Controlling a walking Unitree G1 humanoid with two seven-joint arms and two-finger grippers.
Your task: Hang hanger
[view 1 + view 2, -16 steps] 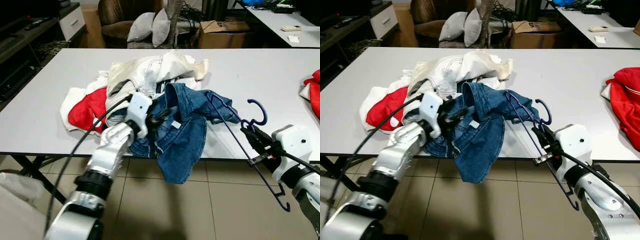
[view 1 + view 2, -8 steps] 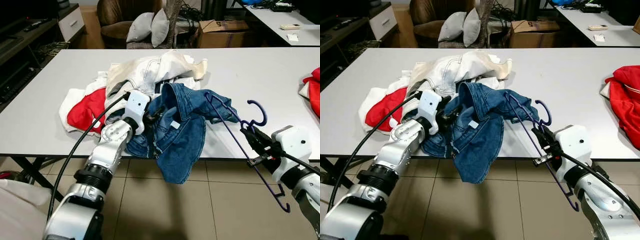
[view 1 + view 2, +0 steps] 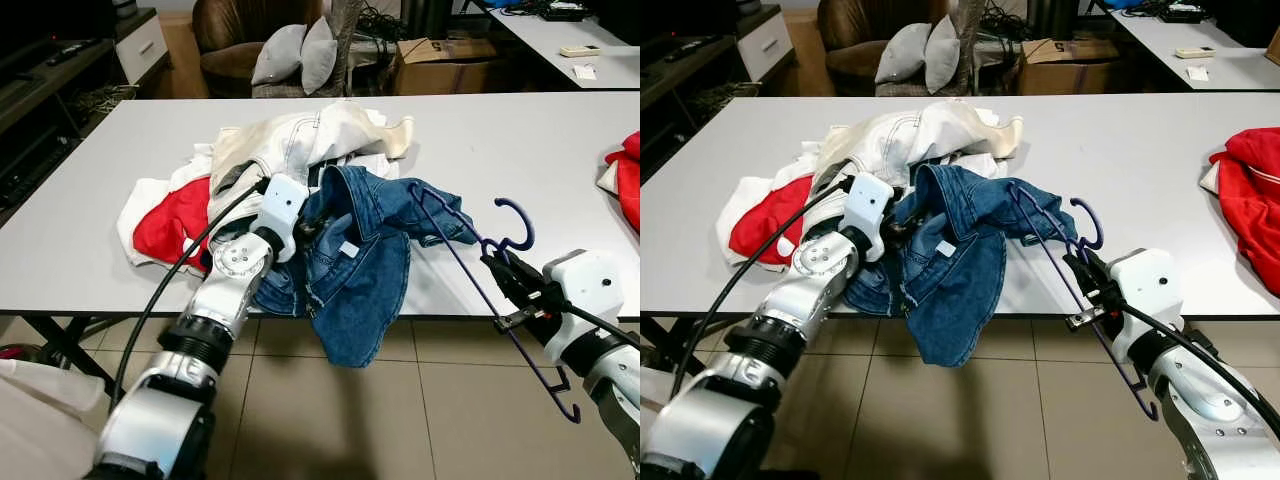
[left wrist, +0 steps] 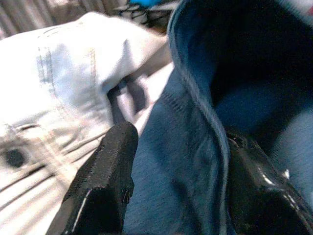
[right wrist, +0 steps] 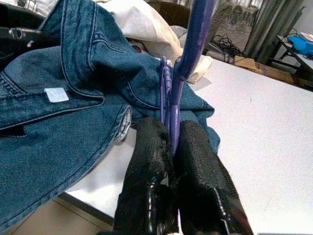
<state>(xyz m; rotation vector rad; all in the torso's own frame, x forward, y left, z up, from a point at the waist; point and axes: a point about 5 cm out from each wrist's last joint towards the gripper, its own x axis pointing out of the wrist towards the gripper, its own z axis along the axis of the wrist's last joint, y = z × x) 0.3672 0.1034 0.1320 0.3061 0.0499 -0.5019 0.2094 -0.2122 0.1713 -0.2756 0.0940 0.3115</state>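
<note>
Hanger: one thin purple wire hanger (image 3: 470,262), hook up, at the near edge of the white desk (image 3: 520,150); one end lies against the outside of the denim, the other hangs below the desk edge.
Right gripper (image 5: 172,147): fingers pressed together on the hanger's wire just under the hook, off the near edge toward the right corner.
Left gripper (image 4: 171,161): fingers spread, a fold of the blue denim shirt (image 3: 355,265) lying between them; I cannot tell if they pinch it.
Denim shirt: one, draped over the near edge, tail hanging toward the tiled floor (image 3: 400,420).
Clothes heap: one cream jacket (image 3: 300,140) on top, one red-and-white garment (image 3: 165,215) at its left side.
Far right edge: one more red garment (image 3: 1250,195).
Beyond the desk: two grey cushions (image 3: 300,50), one cardboard box (image 3: 445,65).
</note>
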